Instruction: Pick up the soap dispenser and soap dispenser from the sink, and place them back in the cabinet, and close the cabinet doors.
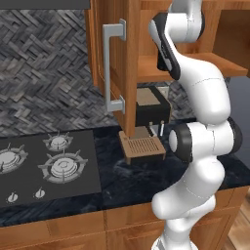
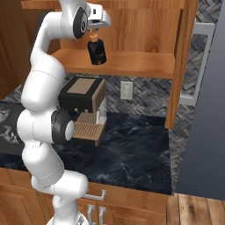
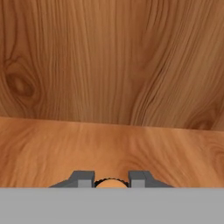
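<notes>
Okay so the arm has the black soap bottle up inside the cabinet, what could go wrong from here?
1. The gripper holds the black soap dispenser only by its tan pump, and the bottle hangs tilted above the cabinet shelf; released from there, it might tip over.
2. It hangs near the shelf's front edge, so once released it could roll off onto the coffee machine below.
3. The open cabinet door stands close to the arm, so pulling back may clip it.

Left base view: from behind the arm's left, looking forward and down over the kitchen counter [image 1: 127, 180]
Right base view: from behind its right, same counter
Shared: cabinet [image 2: 132, 61], coffee machine [image 1: 151, 110]
Hand view: close on the cabinet shelf [image 3: 109, 153]
</notes>
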You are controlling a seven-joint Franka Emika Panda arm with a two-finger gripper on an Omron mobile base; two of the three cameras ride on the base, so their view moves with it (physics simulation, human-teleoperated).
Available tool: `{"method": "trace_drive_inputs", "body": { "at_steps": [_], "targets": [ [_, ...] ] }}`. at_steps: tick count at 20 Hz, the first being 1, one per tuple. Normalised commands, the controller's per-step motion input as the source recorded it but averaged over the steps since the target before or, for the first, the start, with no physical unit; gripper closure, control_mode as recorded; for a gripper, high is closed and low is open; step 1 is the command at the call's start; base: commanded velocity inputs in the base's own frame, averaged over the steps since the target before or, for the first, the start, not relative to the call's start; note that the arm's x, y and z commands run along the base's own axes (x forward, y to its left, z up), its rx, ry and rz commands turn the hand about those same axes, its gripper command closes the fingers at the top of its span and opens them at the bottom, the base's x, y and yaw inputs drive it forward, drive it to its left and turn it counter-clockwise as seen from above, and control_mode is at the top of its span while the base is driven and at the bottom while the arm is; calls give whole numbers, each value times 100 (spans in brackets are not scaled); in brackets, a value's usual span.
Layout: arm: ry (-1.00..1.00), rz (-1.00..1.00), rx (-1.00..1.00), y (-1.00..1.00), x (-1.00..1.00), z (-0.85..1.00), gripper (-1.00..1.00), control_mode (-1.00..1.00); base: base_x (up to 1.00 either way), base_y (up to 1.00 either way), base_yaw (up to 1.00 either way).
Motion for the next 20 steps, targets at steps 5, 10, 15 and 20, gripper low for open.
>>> {"method": "trace_drive_inputs", "body": {
  "at_steps": [5, 10, 15, 20],
  "targets": [
    [-1, 0, 0, 0, 0, -12, 100, -100, 0, 0, 0],
    [0, 0, 0, 0, 3, -12, 100, -100, 0, 0, 0],
    [-2, 0, 0, 0, 11, -23, 100, -100, 0, 0, 0],
    [-2, 0, 0, 0, 15, -22, 100, -100, 0, 0, 0]
  ]
}}
